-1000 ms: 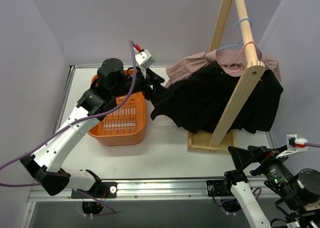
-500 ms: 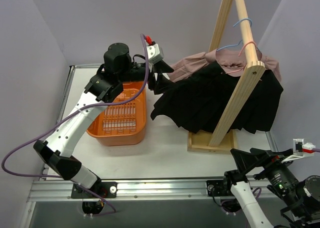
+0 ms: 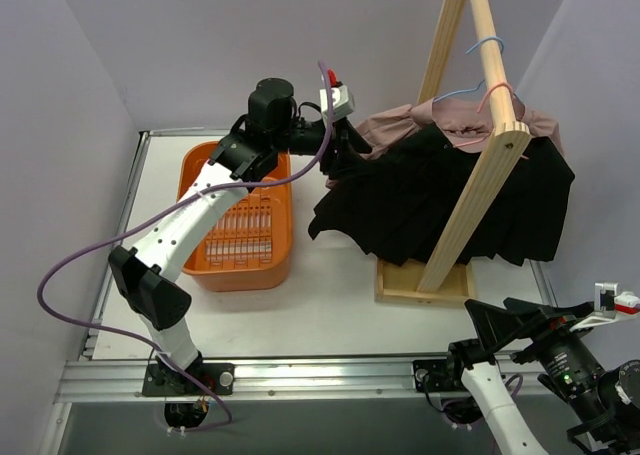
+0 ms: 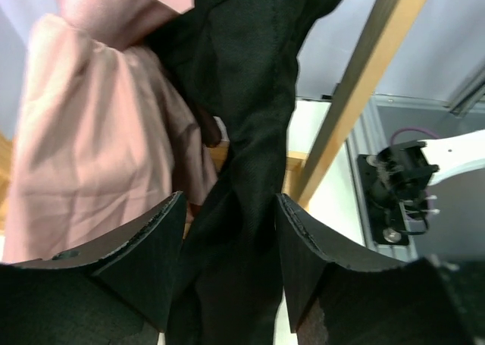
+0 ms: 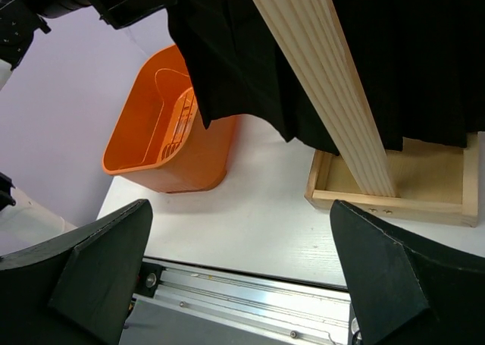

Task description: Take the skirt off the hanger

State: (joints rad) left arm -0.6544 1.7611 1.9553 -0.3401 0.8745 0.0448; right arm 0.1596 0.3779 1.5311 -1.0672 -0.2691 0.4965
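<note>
A black pleated skirt hangs on a hanger over the wooden rack, in front of a pink garment. My left gripper is at the skirt's upper left edge. In the left wrist view its jaws are closing on a fold of the black skirt, with the pink garment to the left. My right gripper is open and empty, high at the table's near right edge; its wrist view looks at the skirt's hem.
An orange basket stands left of the rack, also seen in the right wrist view. The rack's wooden base tray sits under the skirt. A blue hanger hangs higher on the rail.
My left arm has swung right from over the basket up to the skirt's upper left edge and is closing on its fabric. The skirt has shifted slightly right. The right arm barely moved.
</note>
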